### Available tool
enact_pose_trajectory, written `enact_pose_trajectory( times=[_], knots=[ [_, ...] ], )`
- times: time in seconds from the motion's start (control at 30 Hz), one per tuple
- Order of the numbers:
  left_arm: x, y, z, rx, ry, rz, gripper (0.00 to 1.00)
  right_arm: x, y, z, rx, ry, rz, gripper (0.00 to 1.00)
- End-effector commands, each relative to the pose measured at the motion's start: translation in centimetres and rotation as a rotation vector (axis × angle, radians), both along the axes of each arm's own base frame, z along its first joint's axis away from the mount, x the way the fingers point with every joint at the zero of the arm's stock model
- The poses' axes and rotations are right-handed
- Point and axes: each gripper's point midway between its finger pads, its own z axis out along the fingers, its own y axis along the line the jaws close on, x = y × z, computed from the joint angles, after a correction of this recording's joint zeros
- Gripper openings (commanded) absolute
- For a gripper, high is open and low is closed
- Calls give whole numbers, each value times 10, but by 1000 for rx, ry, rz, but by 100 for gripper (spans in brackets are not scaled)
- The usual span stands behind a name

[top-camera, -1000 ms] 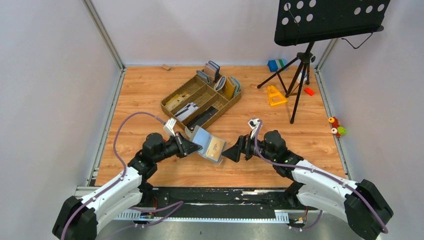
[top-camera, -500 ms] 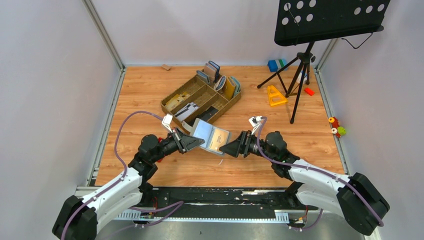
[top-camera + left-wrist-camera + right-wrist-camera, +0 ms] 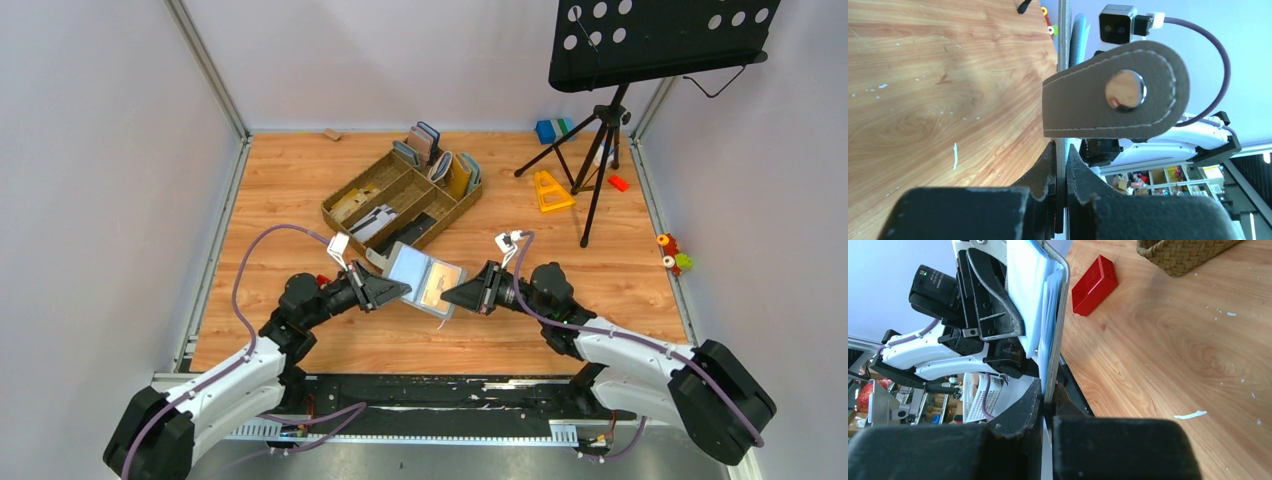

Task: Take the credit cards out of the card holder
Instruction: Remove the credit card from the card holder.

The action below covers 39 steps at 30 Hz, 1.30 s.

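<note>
The card holder (image 3: 427, 281) hangs open above the bench (image 3: 300, 190), just in front of the brown tray (image 3: 330, 211), its cards (image 3: 436, 291) not yet out. Your right claw (image 3: 450, 296), wide a second ago, now pinches the holder's right edge. Your left claw (image 3: 400, 292) stays clamped on the left edge. Whether a card is caught, no view shows.

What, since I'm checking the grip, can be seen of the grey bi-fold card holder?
The flat grey leather-look bi-fold card holder is spread open, light blue insides up, a tan card showing in one half. Its stitched strap carries a metal snap. The left gripper pinches one edge, the right gripper the opposite edge.
</note>
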Motion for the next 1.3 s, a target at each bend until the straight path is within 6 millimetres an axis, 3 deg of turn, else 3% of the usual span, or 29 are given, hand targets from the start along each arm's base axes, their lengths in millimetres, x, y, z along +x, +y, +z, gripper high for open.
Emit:
enact_pose_trajectory(
  times=[0.0,0.07,0.17,0.23,0.33,0.4,0.5,0.63,0.73,0.87,1.1,1.27],
  knots=[
    [1,2,-1,77,-69,6,16,6,-4,10,-11,-56,-34,0],
    [4,6,-10,134,-65,29,27,6,-6,5,-38,-51,-38,0],
    [11,16,-26,250,-46,77,51,9,-9,-4,-96,-63,-50,0],
    [21,32,-38,379,-46,152,67,12,-13,-21,-194,-50,-60,0],
    [28,55,-44,533,-43,233,83,16,-19,-33,-281,-65,-73,0],
    [29,62,-40,587,-60,239,87,18,-22,-37,-310,-74,-78,0],
    [24,50,-26,571,-116,158,83,19,-22,-38,-324,-86,-73,0],
    [7,14,-2,406,-186,-33,59,14,-16,-33,-292,-90,-30,0],
    [-9,-9,10,260,-214,-148,53,7,-10,-26,-235,-97,7,0],
    [-12,-18,0,279,-190,-186,41,-4,-5,-17,-148,-112,58,0],
    [-15,-38,-8,270,-171,-257,39,-15,-1,-6,-75,-121,114,0],
    [-11,-38,-18,283,-129,-237,39,-27,0,9,20,-149,164,0]
  ],
)
